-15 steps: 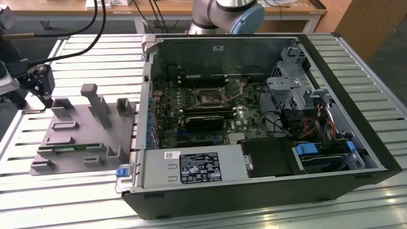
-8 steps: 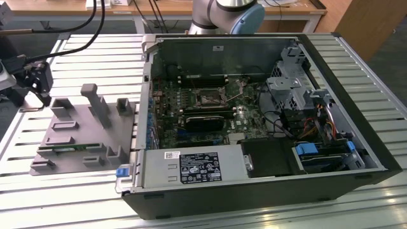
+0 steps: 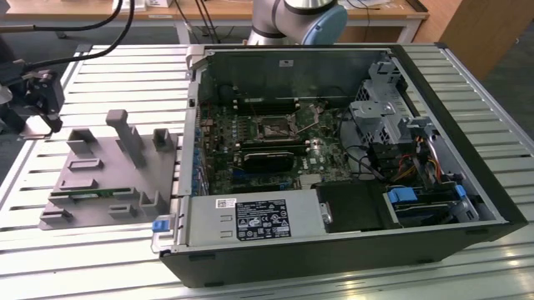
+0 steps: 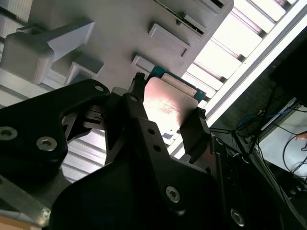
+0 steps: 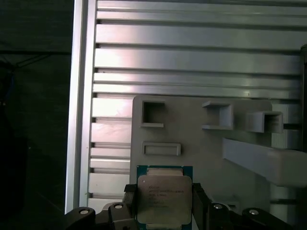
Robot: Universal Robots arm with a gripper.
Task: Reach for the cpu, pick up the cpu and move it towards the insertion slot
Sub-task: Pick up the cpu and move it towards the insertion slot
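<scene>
Gripper: black two-finger gripper (image 4: 168, 98), at the exterior view's left, fingers clamped on opposite edges of the chip
Cpu: flat square silvery cpu (image 5: 164, 199), held over the grey plastic fixture tray (image 3: 92, 187)
Slot: dark square metal-framed insertion slot (image 3: 274, 128), well apart, toward the exterior view's right

Lab: slatted aluminium bench (image 3: 109, 69), opened computer case (image 3: 334, 253).

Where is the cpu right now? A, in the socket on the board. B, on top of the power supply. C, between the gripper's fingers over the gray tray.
C: in the first wrist view the cpu sits between the fingers of the gripper, above the gray tray.
</scene>
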